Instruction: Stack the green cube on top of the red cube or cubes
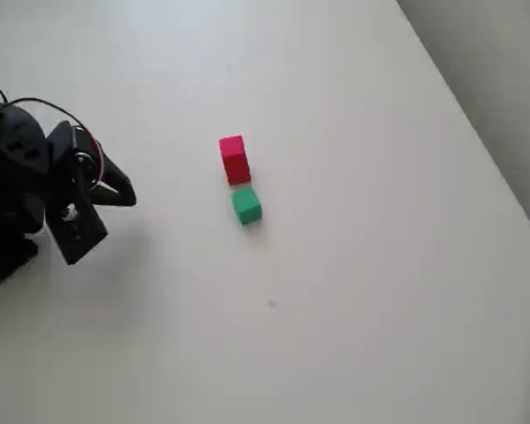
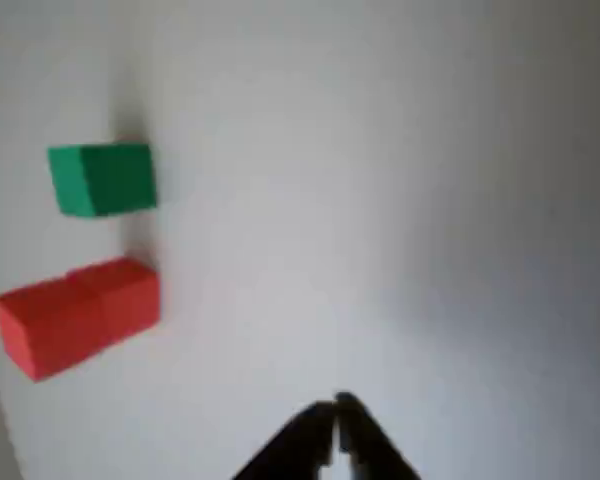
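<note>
On the white table [image 1: 353, 291] a stack of two red cubes [image 1: 234, 158] stands near the middle in the overhead view, its pinkish top face toward the upper edge of the picture and a darker red side below it. The green cube [image 1: 246, 205] sits on the table just below the red stack in that view, close beside it with a thin strip of table between them, and turned slightly out of line with it. The black gripper [image 1: 128, 196] hangs at the left side of the overhead view, well apart from the cubes, its tip pointing toward them and holding nothing. In the wrist view the gripper [image 2: 334, 412] shows at the bottom edge with its two dark fingertips [image 2: 355, 420] pressed together, while the green cube [image 2: 102, 179] lies at upper left and the stack of two red cubes [image 2: 77, 314] below it, both resting on the bare table [image 2: 410, 200].
</note>
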